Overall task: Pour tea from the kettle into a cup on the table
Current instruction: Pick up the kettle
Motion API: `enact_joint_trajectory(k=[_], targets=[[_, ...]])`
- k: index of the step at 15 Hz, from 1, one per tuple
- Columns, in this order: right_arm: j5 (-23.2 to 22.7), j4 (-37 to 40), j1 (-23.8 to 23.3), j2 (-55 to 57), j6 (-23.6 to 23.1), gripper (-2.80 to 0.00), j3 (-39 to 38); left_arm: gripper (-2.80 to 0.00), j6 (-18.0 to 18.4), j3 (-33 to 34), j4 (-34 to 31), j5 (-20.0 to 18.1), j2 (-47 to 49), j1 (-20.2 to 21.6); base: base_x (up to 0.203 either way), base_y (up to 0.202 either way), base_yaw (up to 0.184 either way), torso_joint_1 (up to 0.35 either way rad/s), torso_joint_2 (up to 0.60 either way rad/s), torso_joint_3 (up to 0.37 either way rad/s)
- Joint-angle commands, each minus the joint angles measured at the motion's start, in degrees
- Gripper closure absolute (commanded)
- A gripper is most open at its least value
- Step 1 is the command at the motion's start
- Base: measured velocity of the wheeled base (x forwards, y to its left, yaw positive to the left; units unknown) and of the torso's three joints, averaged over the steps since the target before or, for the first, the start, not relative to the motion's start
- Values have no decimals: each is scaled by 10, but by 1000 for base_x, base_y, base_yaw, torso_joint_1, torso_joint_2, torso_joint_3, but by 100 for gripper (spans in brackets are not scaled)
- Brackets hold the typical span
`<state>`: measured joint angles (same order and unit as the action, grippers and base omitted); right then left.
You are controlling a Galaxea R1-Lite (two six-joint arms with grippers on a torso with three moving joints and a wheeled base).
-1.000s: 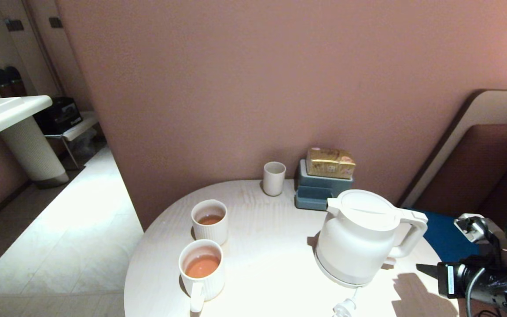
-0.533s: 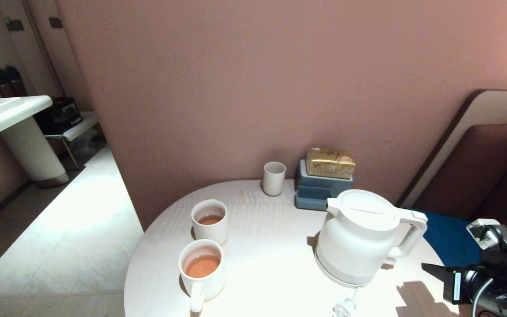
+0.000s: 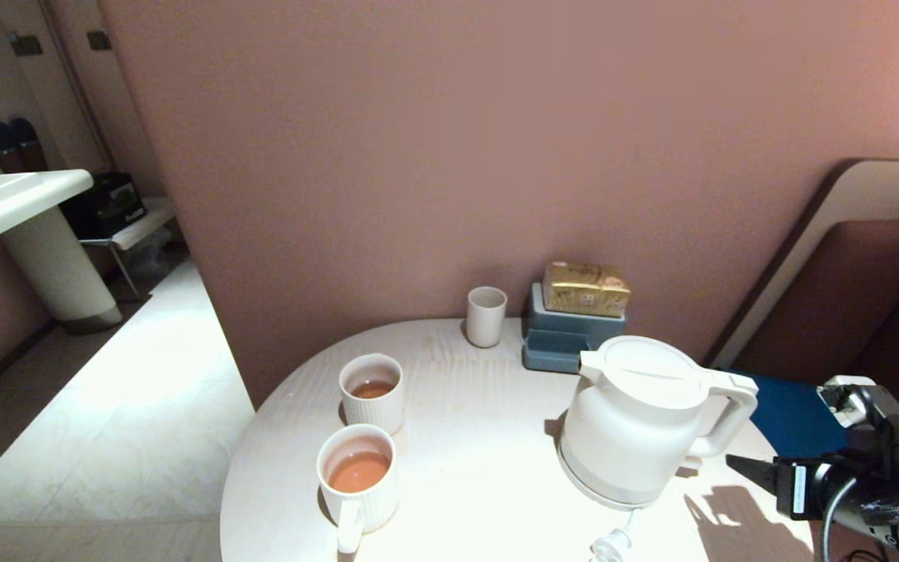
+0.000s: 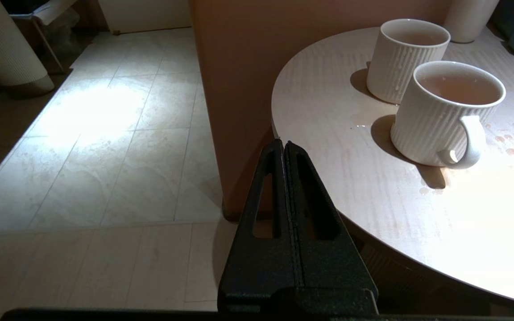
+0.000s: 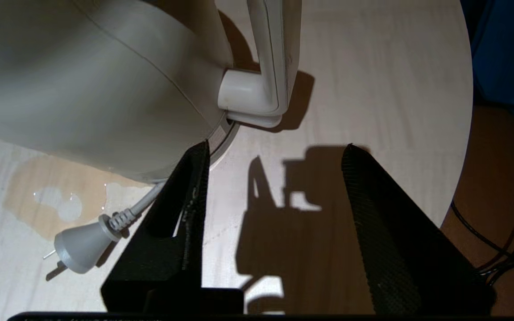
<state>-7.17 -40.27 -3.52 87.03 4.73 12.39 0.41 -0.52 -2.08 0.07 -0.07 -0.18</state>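
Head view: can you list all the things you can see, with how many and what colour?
table: one, pale wood, centre.
kettle: one, white, on its base, table's right.
ribbed cups: two, white, holding orange tea, table's left.
plain cup: one, white, by the wall.
box: one, blue-grey, beside the plain cup.
packet: one, gold, on the box.
plug: one, grey, by a spill.
left gripper: black, jaws shut, off the table's edge.
right gripper: black, jaws open, near kettle's handle.
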Motion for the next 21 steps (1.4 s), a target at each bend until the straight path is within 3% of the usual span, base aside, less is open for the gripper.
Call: enact_joint_trajectory(k=[1, 5, 12, 21], targets=[[0, -3, 0, 24, 0, -280, 13, 0, 0, 0, 0, 0, 1, 0, 0, 0, 0, 0, 0, 0], [0, -32, -3, 93, -1, -280, 49, 0, 0, 0, 1, 0, 1, 0, 0, 0, 0, 0, 0, 0], [30, -271, -4, 231, -2, -280, 32, 0, 0, 0, 0, 0, 1, 0, 0, 0, 0, 0, 0, 0], [27, -299, -3, 226, 0, -280, 38, 0, 0, 0, 0, 0, 1, 0, 0, 0, 0, 0, 0, 0]])
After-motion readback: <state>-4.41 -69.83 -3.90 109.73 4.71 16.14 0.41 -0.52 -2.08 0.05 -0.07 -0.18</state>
